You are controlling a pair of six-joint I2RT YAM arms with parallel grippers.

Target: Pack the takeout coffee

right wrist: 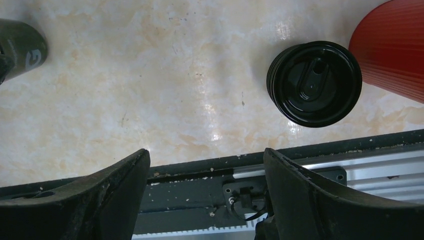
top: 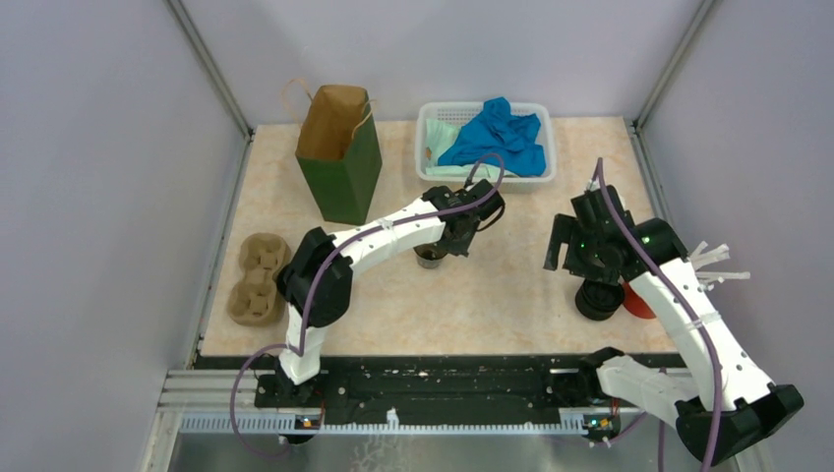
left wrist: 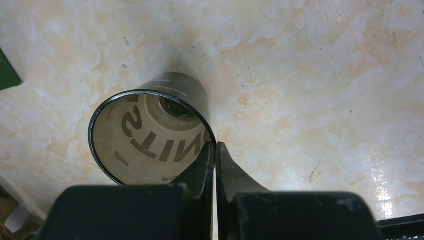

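Note:
A stack of black cup lids stands near the table's front edge (top: 598,300). My right gripper (right wrist: 206,152) hovers just above and beside it (top: 582,251), open wide with nothing between its fingers. A black cup (left wrist: 150,132) has no lid and stands mid-table (top: 429,258), its tan printed inside showing. My left gripper (left wrist: 215,146) is shut on its rim, one finger inside the cup and one outside (top: 457,236).
A red ribbed cup (right wrist: 392,47) with white sticks (top: 716,264) stands right beside the stack of lids. A green paper bag (top: 341,157) and a white basket (top: 430,123) with blue cloth stand at the back. A cardboard cup tray (top: 258,278) lies at the left.

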